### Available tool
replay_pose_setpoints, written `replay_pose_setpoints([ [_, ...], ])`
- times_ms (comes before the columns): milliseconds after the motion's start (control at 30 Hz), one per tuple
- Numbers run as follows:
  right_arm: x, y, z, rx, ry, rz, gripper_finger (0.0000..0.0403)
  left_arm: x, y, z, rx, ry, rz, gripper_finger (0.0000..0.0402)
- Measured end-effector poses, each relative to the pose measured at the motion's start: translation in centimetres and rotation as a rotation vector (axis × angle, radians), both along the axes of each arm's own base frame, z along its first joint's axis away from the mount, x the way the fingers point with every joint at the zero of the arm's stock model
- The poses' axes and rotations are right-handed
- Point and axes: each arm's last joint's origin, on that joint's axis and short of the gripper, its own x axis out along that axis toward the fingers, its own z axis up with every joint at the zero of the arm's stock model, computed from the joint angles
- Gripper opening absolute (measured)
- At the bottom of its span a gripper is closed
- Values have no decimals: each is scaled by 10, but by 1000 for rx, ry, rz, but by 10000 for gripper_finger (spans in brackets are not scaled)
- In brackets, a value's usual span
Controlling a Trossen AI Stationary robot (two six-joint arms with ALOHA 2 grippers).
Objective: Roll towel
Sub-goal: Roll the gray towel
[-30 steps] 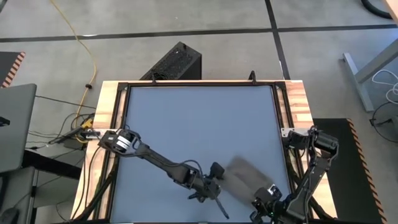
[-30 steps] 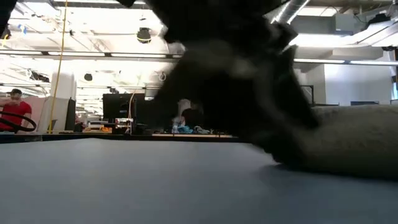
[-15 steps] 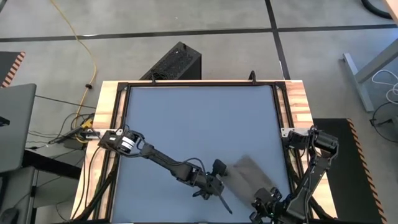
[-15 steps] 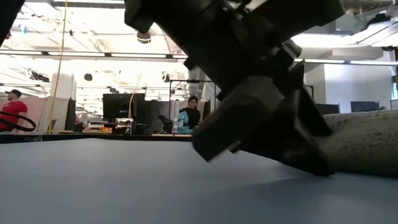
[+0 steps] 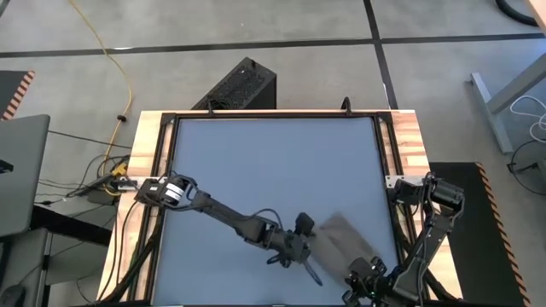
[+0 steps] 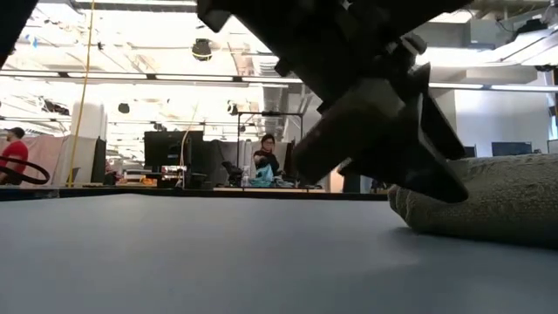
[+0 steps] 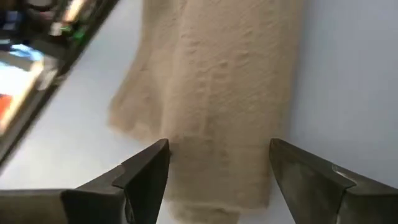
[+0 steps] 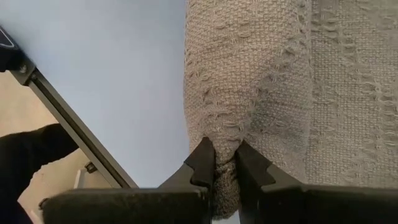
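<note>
High view first: the towel (image 5: pixel 345 247) lies near the right front corner of the blue-grey table (image 5: pixel 273 170), a narrow grey-brown band running diagonally toward the front edge, already folded or partly rolled into a thick strip rather than spread flat. In the right wrist view its near edge looks doubled over into a plump fold, and the right gripper (image 8: pixel 224 167) pinches that fold, its fingers pressed nearly together with cloth bunched between them. In the high view this gripper (image 5: pixel 368 275) sits at the towel's front end, its arm reaching in from the right rim of the table.

The left gripper (image 5: pixel 305 256) is at the towel's left side, fingers spread wide; the left wrist view shows the two fingers (image 7: pixel 146 171) straddling the strip's end without closing on it. The left arm stretches diagonally across the table from its base at the left rim, low and nearly flat.

The step in hand looks like getting a two-handed hold on the strip so rolling can go on. The next move probably calls for the left gripper to drop and close on the cloth, then both to turn the edge over evenly, keeping the roll tight and straight.
</note>
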Motion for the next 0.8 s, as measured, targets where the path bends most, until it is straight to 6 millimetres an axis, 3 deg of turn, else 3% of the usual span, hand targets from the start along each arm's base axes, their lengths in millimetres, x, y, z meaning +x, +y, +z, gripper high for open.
replay_pose_setpoints([
  [167,0,0,0,9,14,-5,52,8,15,-24,-103,87,-62,263],
  [400,1,-1,0,16,18,-28,52,13,18,-48,-200,127,-84,246],
  [533,1,-2,0,17,42,-27,52,14,24,-46,-309,160,-75,175],
  [700,-1,-5,-1,-19,70,-24,52,9,29,-36,-355,224,-74,38],
  [800,-1,-8,-1,-55,83,-3,52,2,33,-24,-416,296,-52,25],
])
